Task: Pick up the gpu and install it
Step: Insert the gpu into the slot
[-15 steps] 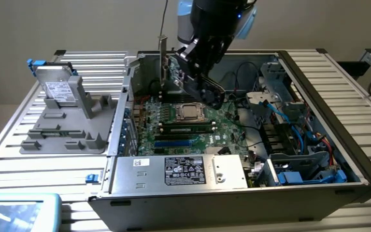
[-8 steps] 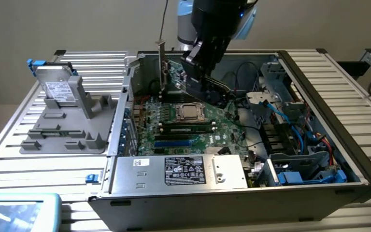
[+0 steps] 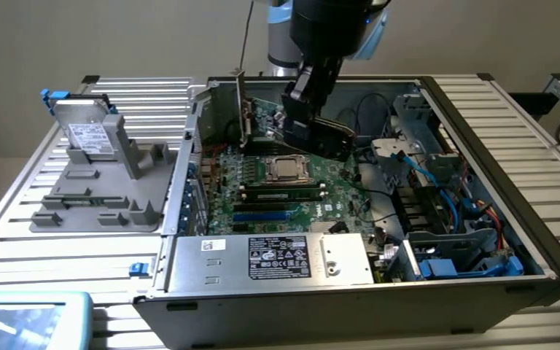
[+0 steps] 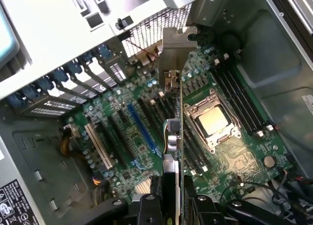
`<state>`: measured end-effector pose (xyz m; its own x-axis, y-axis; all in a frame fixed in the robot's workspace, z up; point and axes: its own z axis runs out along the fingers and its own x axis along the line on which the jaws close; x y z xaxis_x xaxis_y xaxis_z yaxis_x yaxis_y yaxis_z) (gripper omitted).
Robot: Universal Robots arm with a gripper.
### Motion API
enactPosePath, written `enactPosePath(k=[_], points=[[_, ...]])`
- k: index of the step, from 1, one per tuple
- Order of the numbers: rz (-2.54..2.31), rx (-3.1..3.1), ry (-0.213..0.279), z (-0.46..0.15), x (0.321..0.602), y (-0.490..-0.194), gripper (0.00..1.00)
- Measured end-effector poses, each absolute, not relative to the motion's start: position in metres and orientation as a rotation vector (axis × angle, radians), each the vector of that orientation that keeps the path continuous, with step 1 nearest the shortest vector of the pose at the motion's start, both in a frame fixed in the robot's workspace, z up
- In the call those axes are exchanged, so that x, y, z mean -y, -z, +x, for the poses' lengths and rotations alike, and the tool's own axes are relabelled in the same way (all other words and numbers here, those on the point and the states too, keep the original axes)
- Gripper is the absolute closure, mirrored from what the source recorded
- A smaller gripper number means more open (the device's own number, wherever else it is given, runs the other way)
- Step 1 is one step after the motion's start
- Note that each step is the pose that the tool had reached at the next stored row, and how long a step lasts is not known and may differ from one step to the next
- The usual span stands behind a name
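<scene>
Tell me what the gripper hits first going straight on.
Probably the motherboard: the gripper, shut on the gpu, points down at it, the card's edge leading; depth unclear.

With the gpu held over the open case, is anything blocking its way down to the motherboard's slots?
Nothing visible does. The gripper holds the gpu edge-on above the motherboard; the blue slot and the white slot beside it lie bare, no card or cable across them. What is directly under the card's edge is hidden.
</scene>
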<state>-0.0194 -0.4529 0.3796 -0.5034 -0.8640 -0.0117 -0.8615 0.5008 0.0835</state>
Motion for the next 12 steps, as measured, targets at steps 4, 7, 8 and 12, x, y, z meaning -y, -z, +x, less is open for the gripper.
enactPosePath(k=[4,7,8,12], points=[[1.648,2.637,0.116,-0.0194,0.4529,-0.3786,0.72],[1.72,2.591,0.112,-0.0194,0.4529,-0.3777,0.72],[1.743,2.576,0.111,-0.0194,0.4529,-0.3773,0.72],[1.835,2.51,0.108,-0.0194,0.4529,-0.3761,0.72]])
